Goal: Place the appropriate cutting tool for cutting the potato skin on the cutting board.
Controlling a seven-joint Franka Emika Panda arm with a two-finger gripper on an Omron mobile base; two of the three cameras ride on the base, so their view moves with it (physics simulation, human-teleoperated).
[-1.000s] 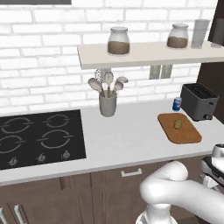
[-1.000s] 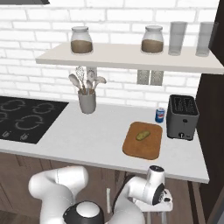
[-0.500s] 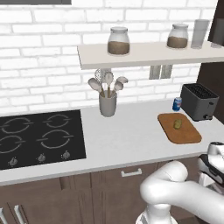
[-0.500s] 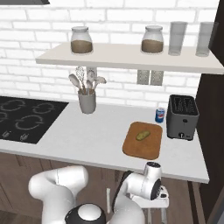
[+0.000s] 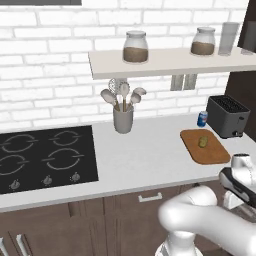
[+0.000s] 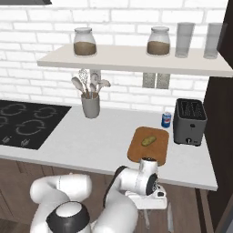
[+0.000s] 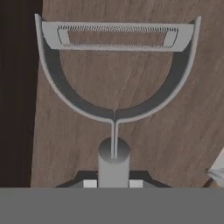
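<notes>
- Your gripper is clamped on the round grey handle of a peeler, the fingers pressing it from both sides
- The peeler is a grey Y-shape: a curved fork ends in a straight slotted blade, seen against dark brown wood grain in the hand view
- The gripper hangs low in front of the cabinet, below the front edge of the cutting board
- The cutting board is flat orange-brown wood with rounded corners, lying near the counter's front edge, just left of the toaster
- The potato, a small olive-yellow oval, lies on the board, leaving bare wood toward the front
- A blue can stands behind the board, beside the toaster
- Left of the board you have a broad bare stretch of white counter up to the utensil pot and black hob
</notes>
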